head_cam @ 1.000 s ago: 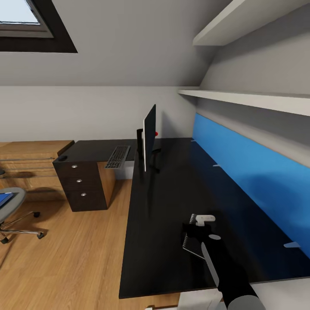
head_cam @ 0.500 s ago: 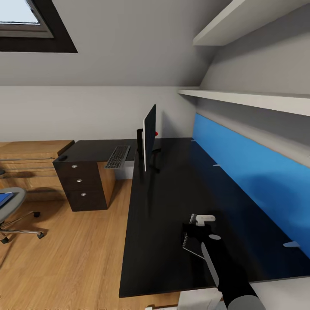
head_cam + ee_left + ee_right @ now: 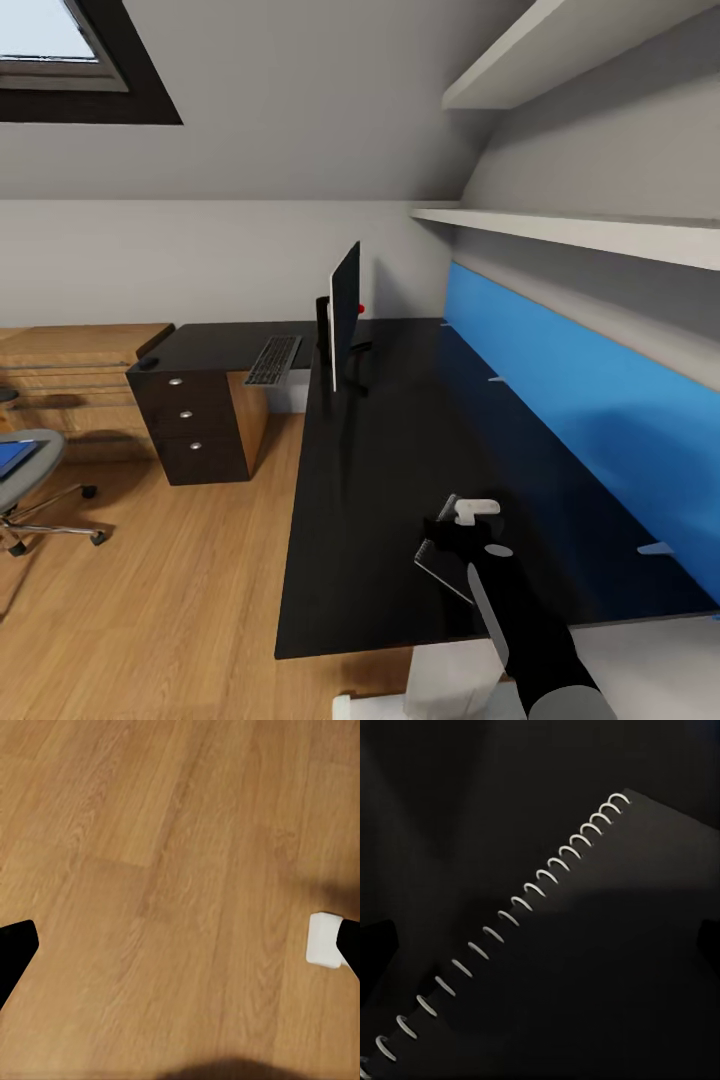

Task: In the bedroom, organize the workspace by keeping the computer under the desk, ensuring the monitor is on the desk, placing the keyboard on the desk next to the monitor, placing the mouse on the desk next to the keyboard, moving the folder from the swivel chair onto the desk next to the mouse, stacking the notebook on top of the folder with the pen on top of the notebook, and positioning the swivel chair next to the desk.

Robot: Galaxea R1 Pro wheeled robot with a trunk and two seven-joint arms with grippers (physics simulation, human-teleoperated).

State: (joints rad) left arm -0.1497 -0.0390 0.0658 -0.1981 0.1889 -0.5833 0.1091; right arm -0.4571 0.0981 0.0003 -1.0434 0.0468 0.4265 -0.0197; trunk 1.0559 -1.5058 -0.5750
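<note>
One small greyish spiral-bound notebook (image 3: 437, 566) lies on the near end of the glossy black L-shaped desk (image 3: 380, 480), close to its front edge, largely covered in the head view by the right gripper (image 3: 462, 522) and its black forearm above it. In the right wrist view the notebook (image 3: 607, 967) shows a dark cover with a row of white wire coils running along one long edge, so its long axis follows that binding, set at a slant to the desk's edge. The dark tips of the right gripper's fingers (image 3: 375, 945) sit at either side of that view, spread wide over the cover and gripping nothing. Farther along the desk the wide thin black monitor (image 3: 345, 315) stands edge-on to the head camera on its slim black stand, with the flat dark-keyed keyboard (image 3: 273, 361) beside it on the side wing, its long axis running away from the camera. A small black oval mouse (image 3: 148, 363) rests at the wing's outer corner above the black drawer unit (image 3: 190, 425). Well apart on the light wooden floor (image 3: 150, 600), the grey swivel chair (image 3: 35, 480) carries the bright blue folder (image 3: 15, 458) on its seat. A blue back panel (image 3: 570, 420) lines the wall behind the desk. The left gripper (image 3: 180, 945) hangs over bare floor, fingers spread, holding nothing.
</note>
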